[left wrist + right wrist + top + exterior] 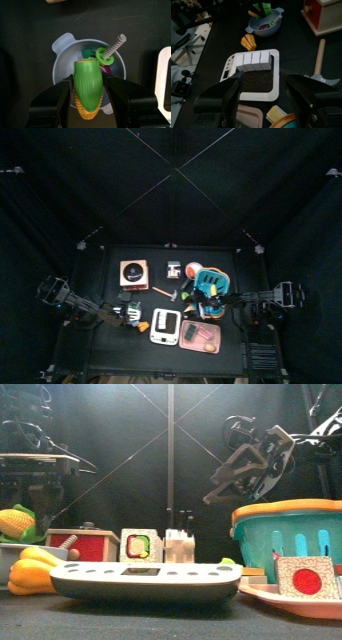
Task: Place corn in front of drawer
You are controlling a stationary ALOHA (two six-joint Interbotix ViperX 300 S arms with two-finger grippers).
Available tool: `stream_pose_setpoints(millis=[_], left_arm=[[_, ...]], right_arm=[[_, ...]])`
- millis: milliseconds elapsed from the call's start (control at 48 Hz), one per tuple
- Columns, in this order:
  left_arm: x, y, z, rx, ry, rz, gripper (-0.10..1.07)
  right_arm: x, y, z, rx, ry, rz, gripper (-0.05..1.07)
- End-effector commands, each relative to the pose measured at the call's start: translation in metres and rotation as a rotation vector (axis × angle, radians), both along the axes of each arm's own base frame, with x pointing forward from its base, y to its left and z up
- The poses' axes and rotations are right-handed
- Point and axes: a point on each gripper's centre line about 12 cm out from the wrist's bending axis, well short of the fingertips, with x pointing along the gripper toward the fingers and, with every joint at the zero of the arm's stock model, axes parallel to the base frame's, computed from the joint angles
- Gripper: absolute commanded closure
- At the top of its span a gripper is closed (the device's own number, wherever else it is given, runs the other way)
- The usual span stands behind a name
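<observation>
From above, we see the drawer (134, 272) well apart from our left gripper (130, 312). In front, the corn (16, 522) hangs left. At the left wrist, jaws clamp it above a bowl (67, 50) — it could drop in. Right gripper (264, 95) spread, empty.

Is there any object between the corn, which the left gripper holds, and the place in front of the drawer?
The left gripper is shut on the corn, directly above a grey bowl holding small toys. The drawer stands further back on the table. The floor in front of it appears free; nothing visible blocks the path.
</observation>
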Motion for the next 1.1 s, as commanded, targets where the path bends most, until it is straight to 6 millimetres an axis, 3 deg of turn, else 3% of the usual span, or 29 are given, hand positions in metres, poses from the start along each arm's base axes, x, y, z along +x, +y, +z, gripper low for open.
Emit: stream_pose_setpoints(millis=[0, 500, 1083], left_arm=[[0.006, -0.003, 0.009, -0.005, -0.032, -0.011, 0.26], [0.055, 0.006, 0.060, 0.193, -0.195, -0.231, 0.26], [0.086, 0.083, 0.039, 0.173, -0.152, -0.256, 0.26]], right_arm=[[0.006, 0.000, 0.009, 0.004, -0.029, -0.001, 0.12], [0.007, -0.002, 0.006, -0.006, -0.006, -0.012, 0.12], [0.010, -0.006, 0.001, -0.006, 0.033, -0.040, 0.12]])
